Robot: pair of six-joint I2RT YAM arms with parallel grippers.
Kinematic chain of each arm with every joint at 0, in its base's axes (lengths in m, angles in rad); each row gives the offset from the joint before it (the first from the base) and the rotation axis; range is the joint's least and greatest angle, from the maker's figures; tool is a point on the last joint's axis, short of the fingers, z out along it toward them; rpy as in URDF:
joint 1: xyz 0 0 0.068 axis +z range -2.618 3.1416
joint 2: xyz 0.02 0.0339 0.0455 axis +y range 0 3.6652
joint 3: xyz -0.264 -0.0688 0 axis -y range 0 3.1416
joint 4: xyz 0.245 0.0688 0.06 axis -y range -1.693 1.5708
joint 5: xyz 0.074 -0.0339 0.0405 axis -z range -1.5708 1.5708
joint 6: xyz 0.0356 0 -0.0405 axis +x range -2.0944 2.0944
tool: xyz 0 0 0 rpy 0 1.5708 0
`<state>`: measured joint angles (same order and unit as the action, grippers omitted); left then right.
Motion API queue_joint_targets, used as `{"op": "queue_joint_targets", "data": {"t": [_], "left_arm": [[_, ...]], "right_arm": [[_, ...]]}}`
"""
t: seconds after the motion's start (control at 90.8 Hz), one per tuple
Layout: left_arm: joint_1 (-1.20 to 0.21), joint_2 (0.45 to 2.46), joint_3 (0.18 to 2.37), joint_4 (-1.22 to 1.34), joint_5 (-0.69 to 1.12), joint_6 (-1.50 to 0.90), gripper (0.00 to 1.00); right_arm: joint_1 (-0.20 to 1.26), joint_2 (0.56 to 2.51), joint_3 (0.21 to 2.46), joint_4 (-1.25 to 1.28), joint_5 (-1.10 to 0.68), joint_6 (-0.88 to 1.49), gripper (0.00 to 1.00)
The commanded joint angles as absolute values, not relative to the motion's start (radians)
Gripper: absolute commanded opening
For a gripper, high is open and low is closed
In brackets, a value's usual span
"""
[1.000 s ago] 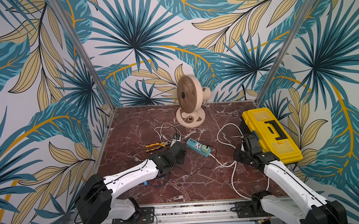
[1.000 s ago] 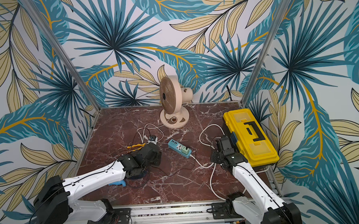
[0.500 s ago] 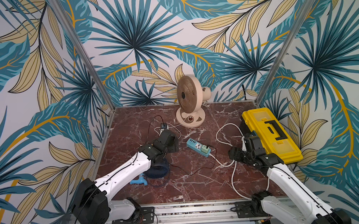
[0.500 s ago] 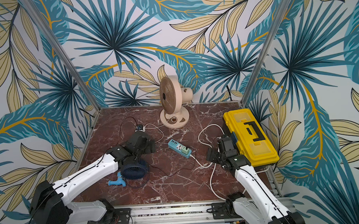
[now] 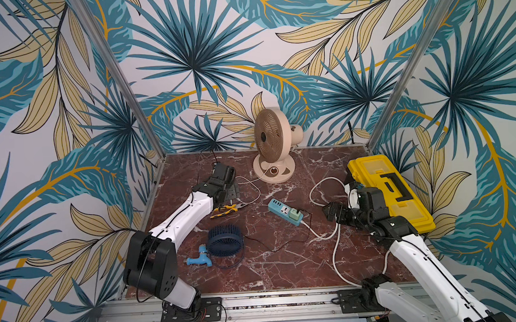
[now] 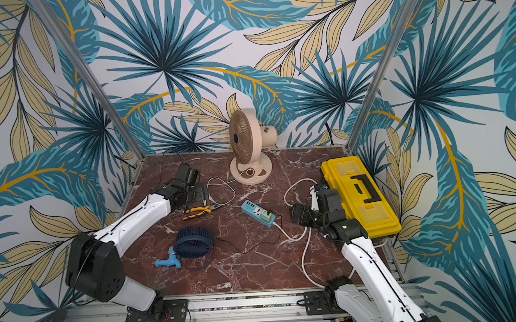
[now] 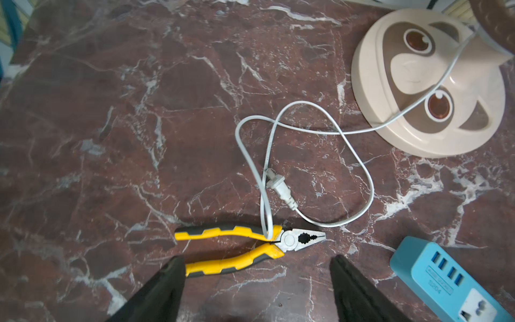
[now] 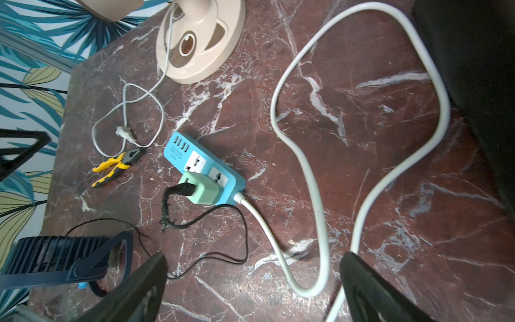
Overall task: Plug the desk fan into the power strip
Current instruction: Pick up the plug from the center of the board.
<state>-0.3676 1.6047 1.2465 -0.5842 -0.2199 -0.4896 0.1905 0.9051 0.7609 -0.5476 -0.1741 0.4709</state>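
The beige desk fan (image 5: 272, 136) (image 6: 245, 138) stands upright at the back of the table. Its thin white cord loops forward and ends in a loose white plug (image 7: 278, 189) (image 8: 125, 132) lying flat. The light-blue power strip (image 5: 283, 211) (image 6: 258, 211) (image 8: 203, 164) lies mid-table with a green adapter (image 8: 203, 189) plugged into it. My left gripper (image 5: 231, 193) (image 7: 257, 259) hovers open over the plug and the pliers, holding nothing. My right gripper (image 5: 332, 211) (image 8: 254, 256) is open to the right of the strip, above its thick white cord (image 8: 320, 195).
Yellow-handled pliers (image 5: 224, 210) (image 7: 237, 245) lie beside the plug, the cord crossing one handle. A small dark-blue fan (image 5: 224, 243) lies near the front, its black cable running to the green adapter. A blue tap (image 5: 198, 260) lies beside it. A yellow toolbox (image 5: 385, 191) fills the right edge.
My left arm has swung from the front centre to the back left, uncovering the dark-blue fan. Both grippers have opened. The right gripper has shifted slightly left.
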Motion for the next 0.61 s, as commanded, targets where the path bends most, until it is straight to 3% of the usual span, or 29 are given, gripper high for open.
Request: {"op": "queue_joint_targets", "data": {"t": [0.0,0.055,0.132,0.176,0.463,0.595], "left_arm": [[-0.367,1.686,1.366,-0.636,-0.136,-0.471,0.79],[-0.368,1.726,1.41,-0.656,-0.117,-0.472,0.7],[-0.368,1.754,1.433,-0.651,-0.071,-0.487,0.46],[-0.369,1.764,1.436,-0.634,-0.04,-0.497,0.41],[-0.363,1.874,1.51,-0.666,-0.042,-0.547,0.4],[-0.342,1.904,1.508,-0.674,-0.073,-0.585,0.51]], "right_arm": [[0.189,0.919,0.717,-0.448,-0.258,0.461,1.0],[0.189,0.922,0.703,-0.416,-0.264,0.462,1.0],[0.189,0.926,0.681,-0.38,-0.262,0.466,0.99],[0.189,0.93,0.666,-0.36,-0.267,0.465,0.99],[0.189,0.967,0.636,-0.319,-0.331,0.45,1.0],[0.189,0.987,0.629,-0.303,-0.366,0.446,1.0]]}}
